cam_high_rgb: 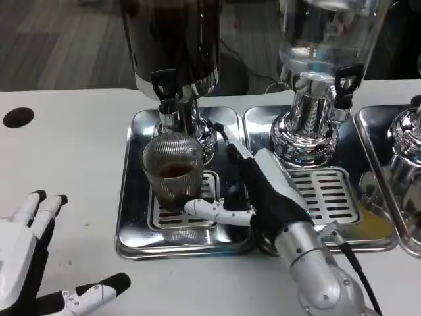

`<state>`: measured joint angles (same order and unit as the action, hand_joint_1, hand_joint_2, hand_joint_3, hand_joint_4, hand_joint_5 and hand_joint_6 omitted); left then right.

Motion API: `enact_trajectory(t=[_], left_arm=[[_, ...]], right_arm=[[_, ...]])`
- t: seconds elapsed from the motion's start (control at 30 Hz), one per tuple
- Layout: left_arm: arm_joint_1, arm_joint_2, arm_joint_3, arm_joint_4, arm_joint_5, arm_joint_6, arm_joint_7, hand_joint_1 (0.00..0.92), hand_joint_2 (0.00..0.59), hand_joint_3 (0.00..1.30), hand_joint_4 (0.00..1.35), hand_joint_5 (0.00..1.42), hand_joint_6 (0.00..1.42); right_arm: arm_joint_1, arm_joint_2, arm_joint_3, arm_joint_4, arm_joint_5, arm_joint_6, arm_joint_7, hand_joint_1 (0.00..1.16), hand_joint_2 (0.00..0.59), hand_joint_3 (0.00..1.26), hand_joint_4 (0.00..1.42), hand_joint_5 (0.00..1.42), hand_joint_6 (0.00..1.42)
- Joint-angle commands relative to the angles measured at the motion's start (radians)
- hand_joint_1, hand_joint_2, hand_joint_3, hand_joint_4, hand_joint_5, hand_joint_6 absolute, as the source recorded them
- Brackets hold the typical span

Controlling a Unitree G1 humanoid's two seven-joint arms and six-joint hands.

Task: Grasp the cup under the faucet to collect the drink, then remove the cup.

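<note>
Currently the ribbed clear glass cup (173, 173) with dark brown drink in its bottom stands on the slotted grille of the shiny steel drip tray (133, 197), directly under the black-handled faucet (164, 92) of the dark drink dispenser (172, 46). Right hand (253, 191) reaches in from the right beside the cup, thumb stretched toward the cup base; it looks like touching, but I cannot tell whether the fingers actually grip it or sit just alongside. Left hand (29, 263) hovers above the white table (66, 151) at the near left, fingers spread, holding nothing, well apart from the tray. Second steel drip tray (368, 230) sits just right of the first, under a clear-tank dispenser (322, 46) on a chrome base. Round black hole (18, 117) in the tabletop at far left. Grey floor (59, 39) behind the table.
</note>
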<state>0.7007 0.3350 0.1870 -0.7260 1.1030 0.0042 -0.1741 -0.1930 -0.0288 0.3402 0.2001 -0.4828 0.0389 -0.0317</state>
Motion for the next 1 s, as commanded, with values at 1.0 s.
enact_trajectory(t=[1.0], left_arm=[[0.068,0.012,0.045,-0.027,-0.055,-0.037,-0.032,0.0,0.052,0.19,0.02,0.15,0.46]], right_arm=[[-0.135,0.107,0.013,0.156,0.029,0.002,-0.074,0.61,0.089,0.0,0.0,0.0,0.0]])
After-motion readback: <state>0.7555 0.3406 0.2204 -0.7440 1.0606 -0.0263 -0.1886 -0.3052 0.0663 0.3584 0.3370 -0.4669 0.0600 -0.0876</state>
